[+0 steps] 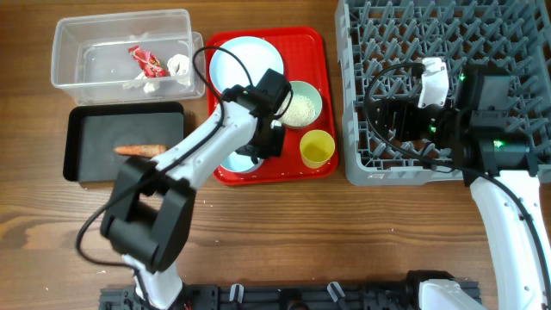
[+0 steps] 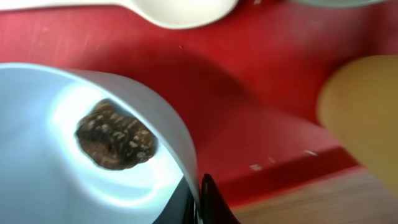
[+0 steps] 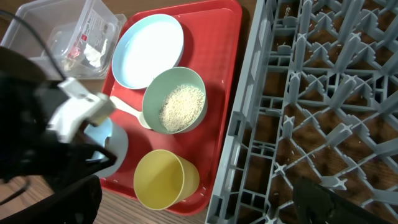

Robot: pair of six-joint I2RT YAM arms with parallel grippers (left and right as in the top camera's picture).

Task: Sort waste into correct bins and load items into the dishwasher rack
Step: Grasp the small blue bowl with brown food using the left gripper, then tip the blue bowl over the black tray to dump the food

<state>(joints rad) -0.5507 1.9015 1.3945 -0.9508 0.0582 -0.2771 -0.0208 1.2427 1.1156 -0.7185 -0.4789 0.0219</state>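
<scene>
Dark food scrap (image 2: 115,142) in blue bowl (image 2: 37,155), rim pinched by left claw (image 2: 198,202). Beyond claw: wrapper (image 1: 146,60), tissue (image 1: 178,67) binned in clear tub (image 1: 65,52); carrot (image 1: 139,150) in black tray (image 1: 86,129). Rice bowl (image 1: 303,105), plate (image 1: 245,60), cup (image 1: 317,148) beside claw, unloaded. Right claw (image 1: 386,112) over rack (image 1: 482,34), open and empty

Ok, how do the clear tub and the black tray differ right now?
The clear tub is see-through and taller-walled; the black tray is opaque and shallow. The tub holds a red-and-white wrapper and tissue; the tray holds only a carrot piece. Both are rectangular, similar in footprint.
</scene>
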